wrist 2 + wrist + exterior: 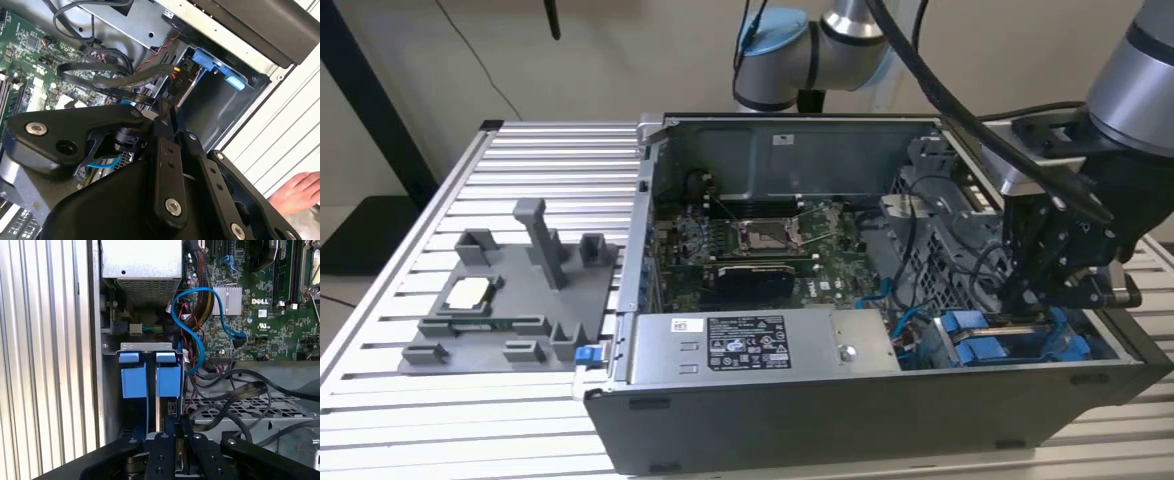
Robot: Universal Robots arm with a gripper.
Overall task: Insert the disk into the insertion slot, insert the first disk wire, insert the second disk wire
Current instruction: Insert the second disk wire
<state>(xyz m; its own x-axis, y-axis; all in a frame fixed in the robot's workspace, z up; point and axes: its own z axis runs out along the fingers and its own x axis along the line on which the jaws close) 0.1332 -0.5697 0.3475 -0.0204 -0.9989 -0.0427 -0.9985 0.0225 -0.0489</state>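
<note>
Tool (177, 432), nearly closed, near disk (168, 381); second wrist view shows a hand (297, 191).

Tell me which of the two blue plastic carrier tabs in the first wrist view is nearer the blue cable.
The blue tab beside the curving blue cable; the other blue tab sits toward the case wall.

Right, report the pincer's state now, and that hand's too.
Pincer: nearly closed, whether on anything cannot be told; it sits low by the blue drive carriers.
Person's hand: nothing seen in it.

White logo (262, 301) on motherboard (280, 332), sticker (747, 345) on power supply (854, 335) — print illegible
</note>
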